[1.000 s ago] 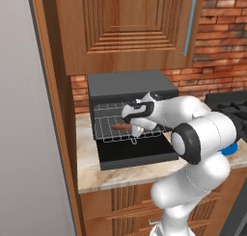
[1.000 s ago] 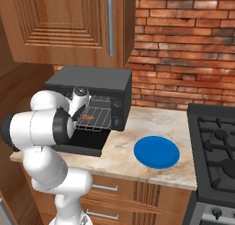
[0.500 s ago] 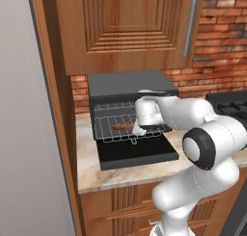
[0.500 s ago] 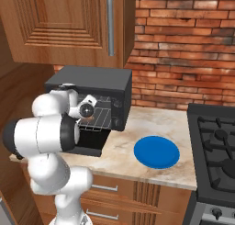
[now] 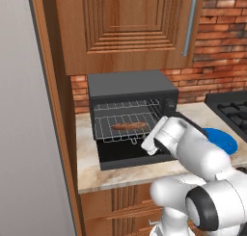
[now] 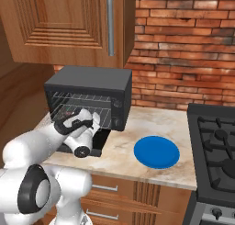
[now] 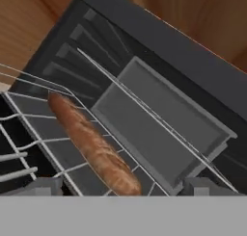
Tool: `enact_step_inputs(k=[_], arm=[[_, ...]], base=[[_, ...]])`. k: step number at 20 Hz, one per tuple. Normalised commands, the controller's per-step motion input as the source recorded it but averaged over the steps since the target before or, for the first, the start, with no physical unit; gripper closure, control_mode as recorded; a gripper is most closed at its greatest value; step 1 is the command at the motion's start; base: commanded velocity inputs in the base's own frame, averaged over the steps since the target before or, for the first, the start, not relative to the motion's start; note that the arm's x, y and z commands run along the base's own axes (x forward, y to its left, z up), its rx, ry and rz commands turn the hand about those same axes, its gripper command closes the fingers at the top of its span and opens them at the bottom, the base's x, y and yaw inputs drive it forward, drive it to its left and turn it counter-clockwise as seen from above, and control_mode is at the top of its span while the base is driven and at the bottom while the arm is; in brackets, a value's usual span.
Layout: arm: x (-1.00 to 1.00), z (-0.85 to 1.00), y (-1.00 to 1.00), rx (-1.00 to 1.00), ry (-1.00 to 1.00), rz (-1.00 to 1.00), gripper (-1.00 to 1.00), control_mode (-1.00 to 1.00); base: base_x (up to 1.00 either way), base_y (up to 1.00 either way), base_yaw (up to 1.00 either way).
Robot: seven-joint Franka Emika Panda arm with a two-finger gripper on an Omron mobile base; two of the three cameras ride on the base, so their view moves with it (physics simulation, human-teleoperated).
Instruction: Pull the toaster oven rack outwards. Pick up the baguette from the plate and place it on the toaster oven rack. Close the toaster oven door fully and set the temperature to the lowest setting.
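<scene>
In front of the toaster oven [image 5: 130, 93], my gripper [image 7: 120, 184] gapes wide and empty; the baguette [image 5: 130, 126] lies lengthwise across the pulled-out toaster oven rack [image 5: 126, 126]. The lowered toaster oven door [image 5: 130, 155] sits just below the gripper, which I judge is next.

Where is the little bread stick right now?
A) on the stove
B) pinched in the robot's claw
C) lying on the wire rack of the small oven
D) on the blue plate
C: the baguette lies on the toaster oven rack, which sticks out over the open toaster oven door, while the plate is bare and the gripper stands open beside the bread.
</scene>
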Motion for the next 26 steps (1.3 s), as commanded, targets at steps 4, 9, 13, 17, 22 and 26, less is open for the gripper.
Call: enact_step_inputs(k=[4,9,13,17,22,26], arm=[[-0.55,1.00,-0.61,0.00,-0.17,0.00,-1.00,-1.00],[-0.32,1.00,-0.57,0.00,-0.15,0.01,-1.00,-1.00],[-0.28,0.82,-0.53,0.00,-0.09,0.04,-1.00,-1.00],[-0.36,0.31,-0.52,-0.09,-0.01,0.09,-1.00,-1.00],[-0.38,0.00,-0.30,-0.35,0.09,0.15,-1.00,-1.00],[-0.51,0.00,-0.01,-0.60,0.12,0.20,-1.00,-1.00]], base=[[0.00,0.00,0.00],[0.00,0.00,0.00],[0.00,0.00,0.00],[0.00,0.00,0.00],[0.00,0.00,0.00],[0.00,0.00,0.00]])
